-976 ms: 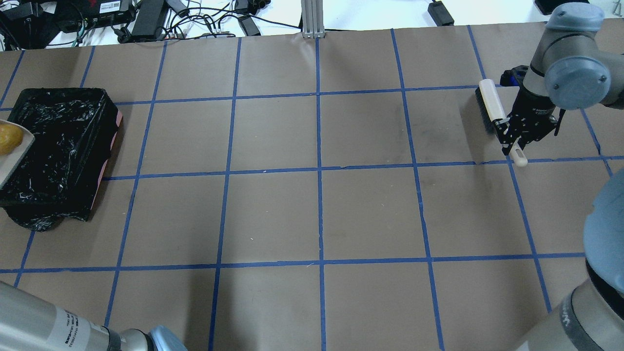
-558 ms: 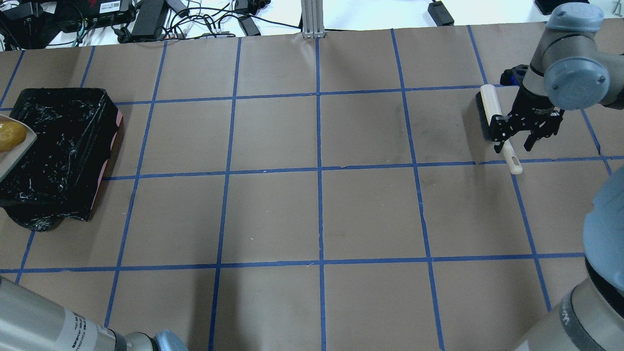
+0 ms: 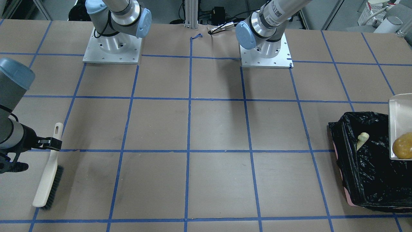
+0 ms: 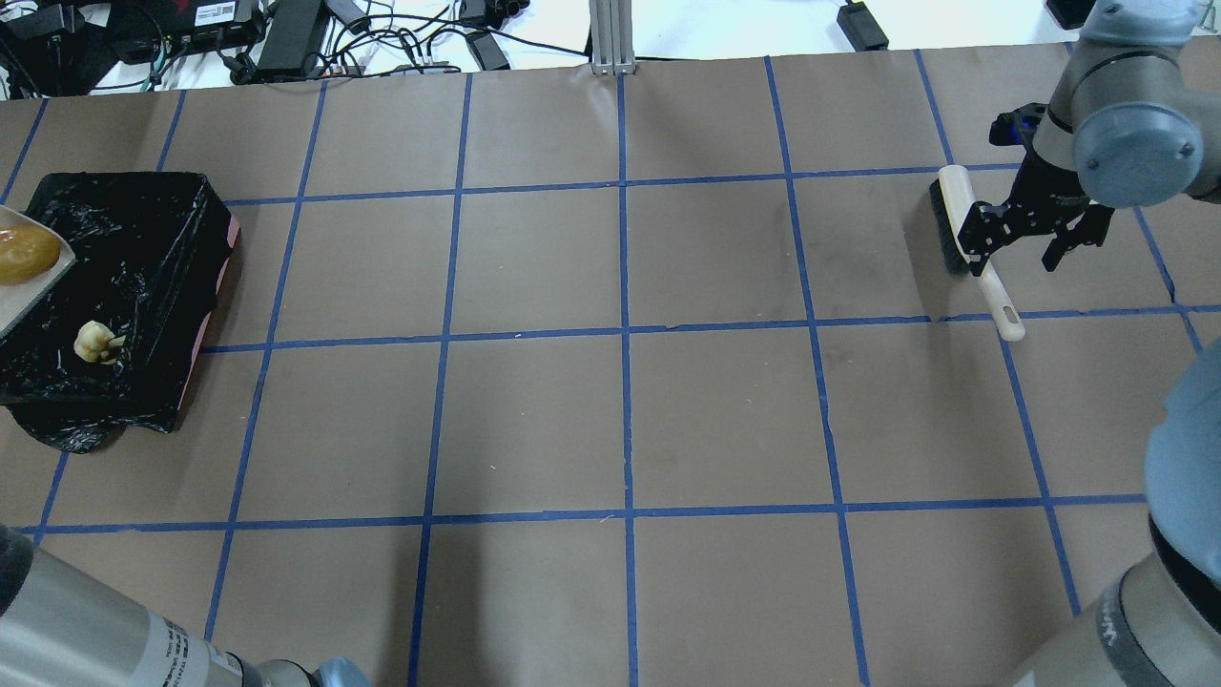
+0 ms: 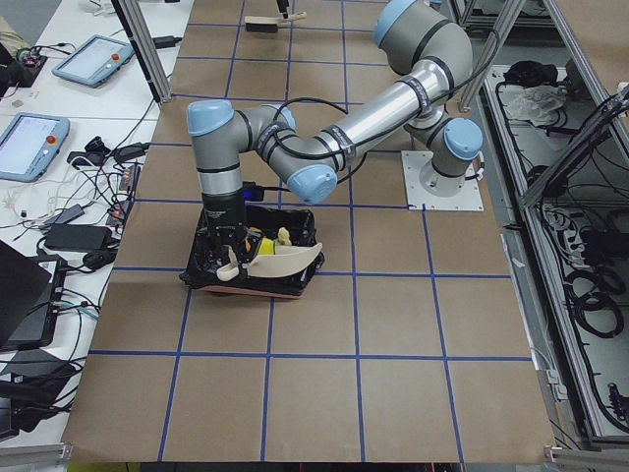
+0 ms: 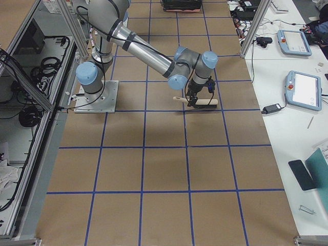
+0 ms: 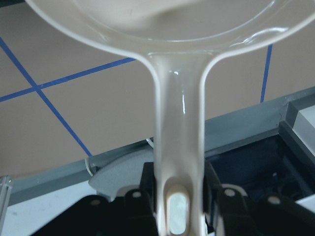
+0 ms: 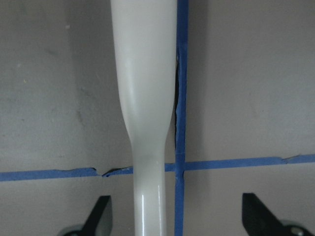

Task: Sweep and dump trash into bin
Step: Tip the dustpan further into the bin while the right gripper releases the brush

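A bin lined with a black bag [image 4: 143,248] stands at the table's left end. My left gripper [image 7: 179,199] is shut on the handle of the cream dustpan [image 7: 179,123], held tilted over the bin [image 5: 251,267]. A yellow-brown lump [image 4: 24,253] rests in the dustpan [image 3: 399,119]. A pale scrap [image 4: 95,342] lies inside the bin [image 3: 363,180]. The cream brush [image 4: 963,224] with dark bristles lies on the table at the far right. My right gripper [image 4: 1013,258] hovers open over the brush handle [image 8: 145,98], its fingertips [image 8: 101,214] well apart from it.
Brown paper with a grid of blue tape [image 4: 625,329] covers the table. Cables and power bricks [image 4: 286,33] lie beyond the far edge, beside an aluminium post [image 4: 610,33]. Both arm bases [image 3: 111,48] stand at the robot's side.
My right gripper has opened, let go of the brush handle and drawn back from it; the brush stays on the table. The dustpan has shifted, and a pale scrap now lies in the bin.
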`<control>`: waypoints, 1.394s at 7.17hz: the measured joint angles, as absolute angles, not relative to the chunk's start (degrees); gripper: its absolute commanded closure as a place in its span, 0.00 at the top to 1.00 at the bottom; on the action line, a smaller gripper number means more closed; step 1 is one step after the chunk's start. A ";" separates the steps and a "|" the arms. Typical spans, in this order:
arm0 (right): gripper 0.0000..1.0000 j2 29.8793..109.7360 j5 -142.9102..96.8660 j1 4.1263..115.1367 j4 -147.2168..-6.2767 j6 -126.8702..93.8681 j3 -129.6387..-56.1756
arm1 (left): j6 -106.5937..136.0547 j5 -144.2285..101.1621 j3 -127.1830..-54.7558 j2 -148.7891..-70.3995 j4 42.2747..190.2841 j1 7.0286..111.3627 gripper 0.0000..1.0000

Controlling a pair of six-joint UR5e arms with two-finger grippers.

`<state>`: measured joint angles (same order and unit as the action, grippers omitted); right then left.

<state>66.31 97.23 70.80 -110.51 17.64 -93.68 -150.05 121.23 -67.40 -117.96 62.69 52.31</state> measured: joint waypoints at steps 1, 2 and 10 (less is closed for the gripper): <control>1.00 68.01 97.22 70.85 -111.00 17.62 -93.13 | -150.07 121.68 -67.97 -117.74 61.85 52.77 0.01; 1.00 70.14 97.31 70.94 -110.65 17.62 -92.76 | -150.15 121.88 -68.77 -117.40 60.95 53.04 0.01; 1.00 82.48 92.92 81.82 -103.25 6.59 -92.07 | -153.12 126.44 -72.51 -116.15 53.89 56.80 0.00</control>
<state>82.48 92.92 81.82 -103.25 6.59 -92.07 -153.12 126.44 -72.51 -116.15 53.89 56.80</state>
